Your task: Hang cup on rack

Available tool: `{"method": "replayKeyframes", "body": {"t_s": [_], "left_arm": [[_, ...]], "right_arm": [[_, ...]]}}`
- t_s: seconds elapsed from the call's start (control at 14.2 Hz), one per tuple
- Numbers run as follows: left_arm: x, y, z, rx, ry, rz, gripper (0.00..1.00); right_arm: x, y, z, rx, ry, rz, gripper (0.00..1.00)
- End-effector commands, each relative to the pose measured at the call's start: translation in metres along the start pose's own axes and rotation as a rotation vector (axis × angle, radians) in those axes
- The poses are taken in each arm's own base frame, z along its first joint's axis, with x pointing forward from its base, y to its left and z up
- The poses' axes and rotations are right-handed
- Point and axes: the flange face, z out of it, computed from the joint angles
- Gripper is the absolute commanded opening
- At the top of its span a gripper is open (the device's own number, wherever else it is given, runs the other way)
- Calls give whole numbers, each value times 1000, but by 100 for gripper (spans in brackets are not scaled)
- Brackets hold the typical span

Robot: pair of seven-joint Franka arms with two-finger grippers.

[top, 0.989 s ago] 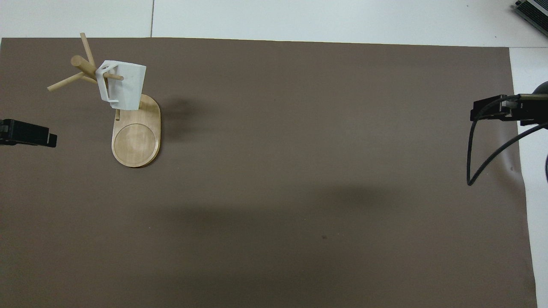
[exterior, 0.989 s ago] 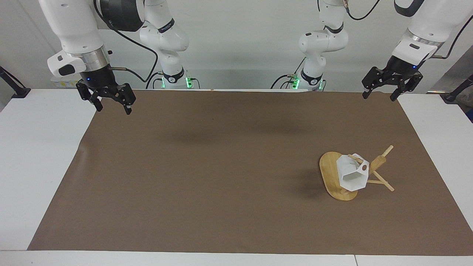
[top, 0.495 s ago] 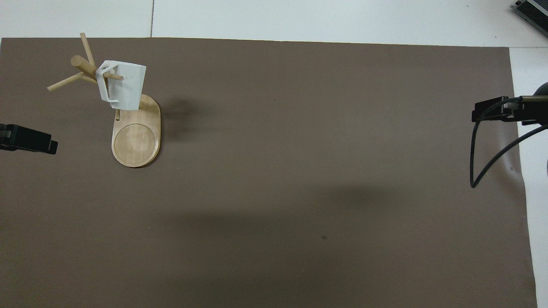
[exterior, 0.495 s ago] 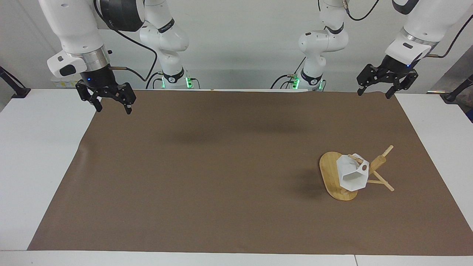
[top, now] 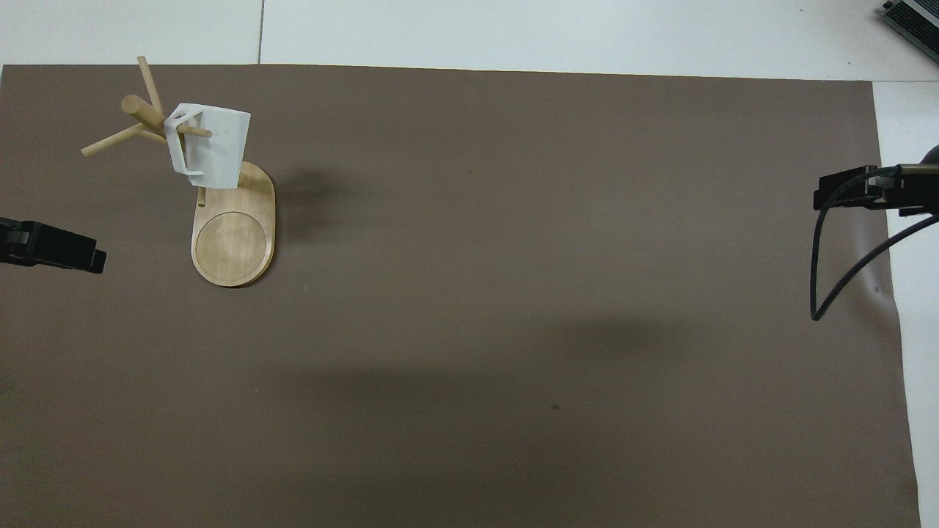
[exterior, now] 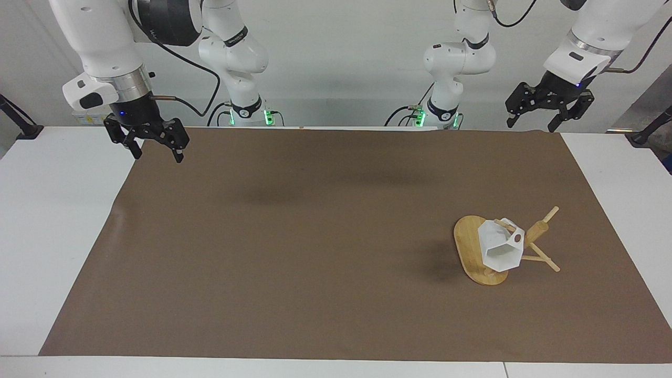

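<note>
The white faceted cup hangs by its handle on a peg of the bamboo rack, toward the left arm's end of the table. In the overhead view the cup hangs over the rack's oval base. My left gripper is open and empty, raised over the mat's edge at the left arm's end and well clear of the rack; only its tip shows in the overhead view. My right gripper is open and empty over the mat's side edge at the right arm's end; it also shows in the overhead view.
A brown mat covers most of the white table. The rack's other pegs stick out bare. A black cable loops under the right arm's wrist.
My left gripper has risen and drawn back toward its base. My right gripper has barely moved. The cup and rack have not moved.
</note>
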Motion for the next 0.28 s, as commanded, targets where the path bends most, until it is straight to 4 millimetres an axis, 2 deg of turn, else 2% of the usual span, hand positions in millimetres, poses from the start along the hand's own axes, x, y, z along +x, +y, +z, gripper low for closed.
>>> {"method": "replayKeyframes", "body": {"t_s": [0.0,0.21], "left_arm": [[3,-3,-1,24,-24,1,100],[2,-5,0,23,-20,-4,100]], "right_arm": [[-3,6,0,15,9,-6,100],[-4,4,0,15,3,-14,100]]}}
